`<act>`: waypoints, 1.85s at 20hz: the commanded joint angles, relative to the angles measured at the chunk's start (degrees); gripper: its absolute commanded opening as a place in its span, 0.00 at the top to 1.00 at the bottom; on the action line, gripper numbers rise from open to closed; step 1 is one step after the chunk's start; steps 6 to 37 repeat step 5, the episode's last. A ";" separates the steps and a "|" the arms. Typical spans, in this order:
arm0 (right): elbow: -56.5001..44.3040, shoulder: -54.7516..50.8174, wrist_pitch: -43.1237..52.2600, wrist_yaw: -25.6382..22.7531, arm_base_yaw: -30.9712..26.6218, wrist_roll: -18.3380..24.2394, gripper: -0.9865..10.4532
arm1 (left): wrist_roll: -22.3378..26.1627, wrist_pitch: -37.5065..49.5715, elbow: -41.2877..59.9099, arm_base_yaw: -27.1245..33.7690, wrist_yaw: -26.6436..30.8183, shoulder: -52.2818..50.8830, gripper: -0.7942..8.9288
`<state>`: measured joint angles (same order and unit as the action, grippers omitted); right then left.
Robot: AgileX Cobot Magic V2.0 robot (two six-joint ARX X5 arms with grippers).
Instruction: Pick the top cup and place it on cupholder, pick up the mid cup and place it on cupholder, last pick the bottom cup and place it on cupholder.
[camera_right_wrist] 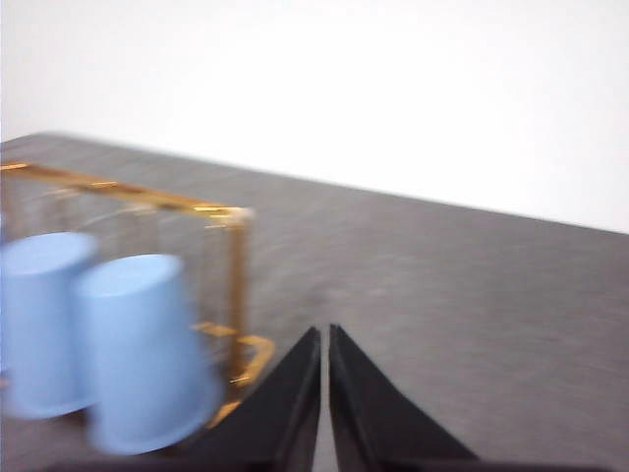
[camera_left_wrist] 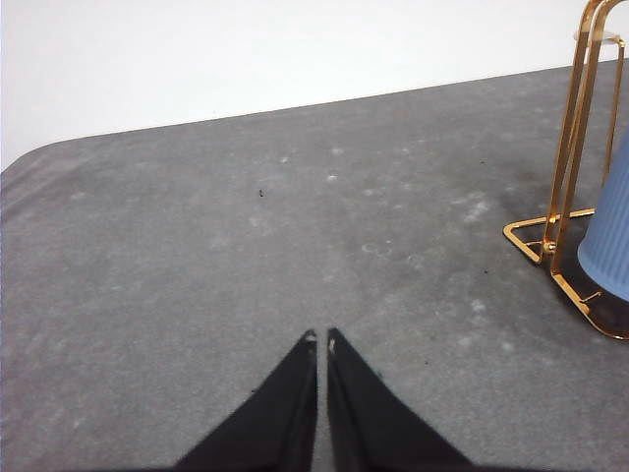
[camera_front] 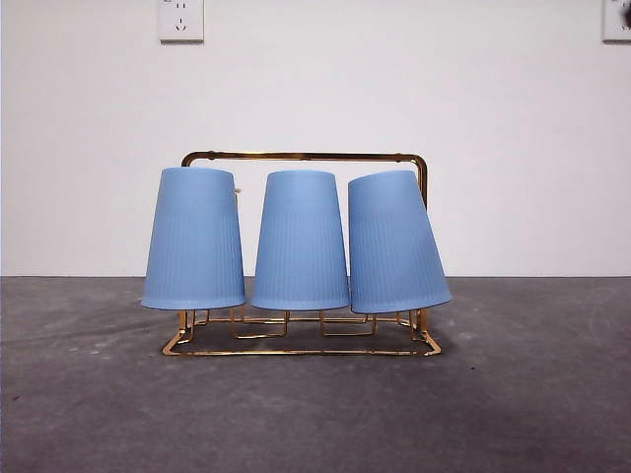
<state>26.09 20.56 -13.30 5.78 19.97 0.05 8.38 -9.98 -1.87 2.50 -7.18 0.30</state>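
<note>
The left pincer [camera_left_wrist: 321, 340] was closed on nothing above bare bench [camera_left_wrist: 246, 256]. Three blue cups, left [camera_front: 194, 239], middle [camera_front: 300, 241] and tilted right [camera_front: 394, 242], sat upside down on the cupholder [camera_front: 306, 156] mid-bench. The right pincer [camera_right_wrist: 324, 334] was closed and empty beside the cupholder.

A bare, staged test corner such as a lab or plain room: a table [camera_front: 89, 394] under dull grey, mottled covering stands against a blank white wall [camera_front: 493, 128], with a white power socket [camera_front: 180, 20] high on it and part of another fitting [camera_front: 617, 20] at the far edge, nothing homely around
</note>
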 commanded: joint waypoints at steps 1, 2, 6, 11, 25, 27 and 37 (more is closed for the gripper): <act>-25.46 -20.35 4.09 -1.33 -17.49 -2.40 0.91 | -0.11 -0.37 1.16 0.07 0.17 -0.11 0.91; -25.44 -20.35 4.26 -1.36 -17.49 -2.38 0.91 | -0.11 -0.39 1.16 0.07 0.17 -0.11 0.91; -25.44 -20.35 4.26 -1.36 -17.49 -2.40 0.91 | -0.11 -0.39 1.16 0.07 0.15 -0.11 0.91; -25.44 -20.35 4.26 -1.36 -17.49 -2.40 0.91 | -0.11 -0.39 1.16 0.07 0.15 -0.11 0.91; -25.44 -20.35 4.26 -1.36 -17.49 -2.40 0.91 | -0.11 -0.39 1.16 0.07 0.15 -0.11 0.91; -25.44 -20.35 4.26 -1.36 -17.49 -2.40 0.91 | -0.11 -0.39 1.16 0.07 0.15 -0.11 0.91; -25.44 -20.35 4.26 -1.36 -17.49 -2.40 0.91 | -0.11 -0.39 1.16 0.07 0.15 -0.11 0.91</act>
